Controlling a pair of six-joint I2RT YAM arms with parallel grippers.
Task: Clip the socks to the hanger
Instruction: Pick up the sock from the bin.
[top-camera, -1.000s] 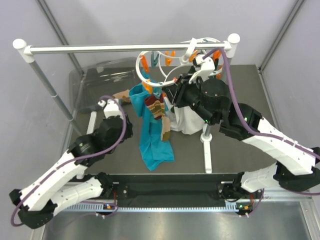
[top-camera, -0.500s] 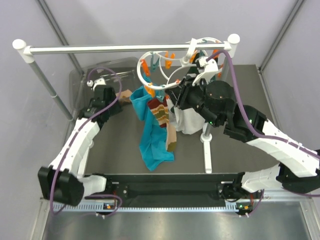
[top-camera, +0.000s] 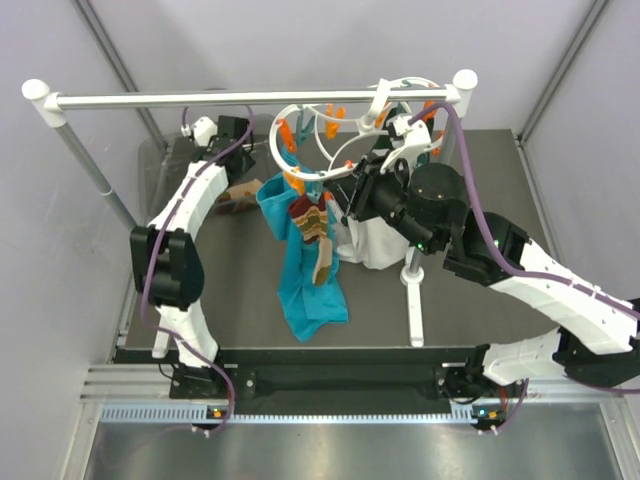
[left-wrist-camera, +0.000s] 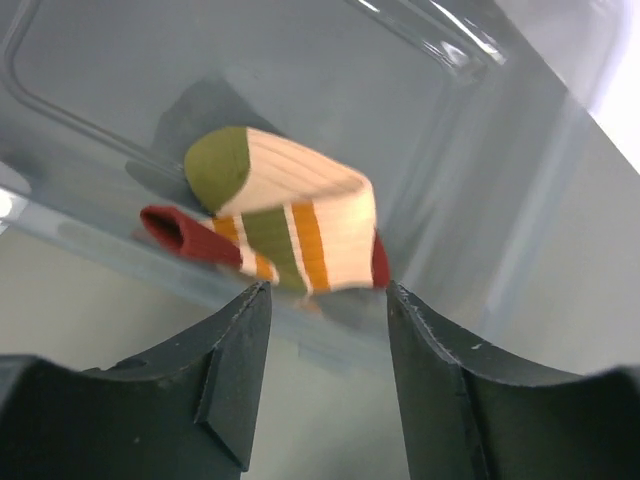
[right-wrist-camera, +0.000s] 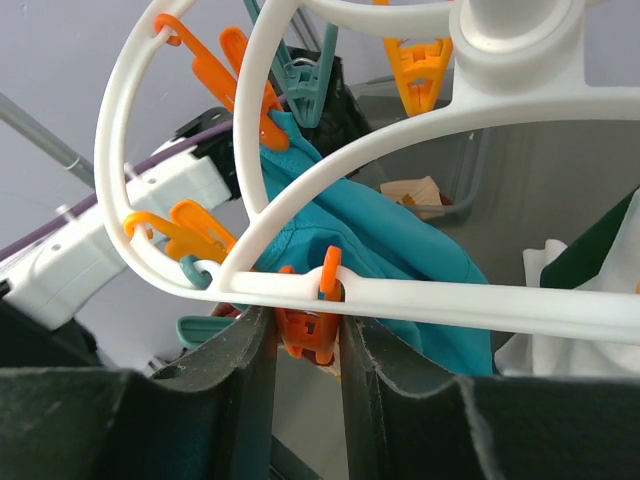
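- The dark table (top-camera: 480, 290) holds both arms at its near edge.
- A long white rail (top-camera: 200, 98) on poles runs across the back.
- A big teal cloth (top-camera: 300, 290) hangs from the hanger and reaches down to the table.
- The hanger (right-wrist-camera: 450, 305) is a white ring with orange and teal clips. Its hook sits over the rail near the right end.
- A white cloth (top-camera: 375, 245) hangs just right of the teal one.
- A clear tray (left-wrist-camera: 470, 60) sits at the back left of the table.
- The right gripper (right-wrist-camera: 303, 322) is up under the hanger, and its two fingers pinch an orange clip (right-wrist-camera: 312, 345).
- The left gripper (left-wrist-camera: 325, 290) reaches over the tray, its fingers spread apart and holding nothing.
- The hanging sock (top-camera: 312, 225) dangles in front of the teal cloth. I cannot tell which clip holds it.
- The loose sock (left-wrist-camera: 290, 225) lies folded in the tray, just past the left fingertips.
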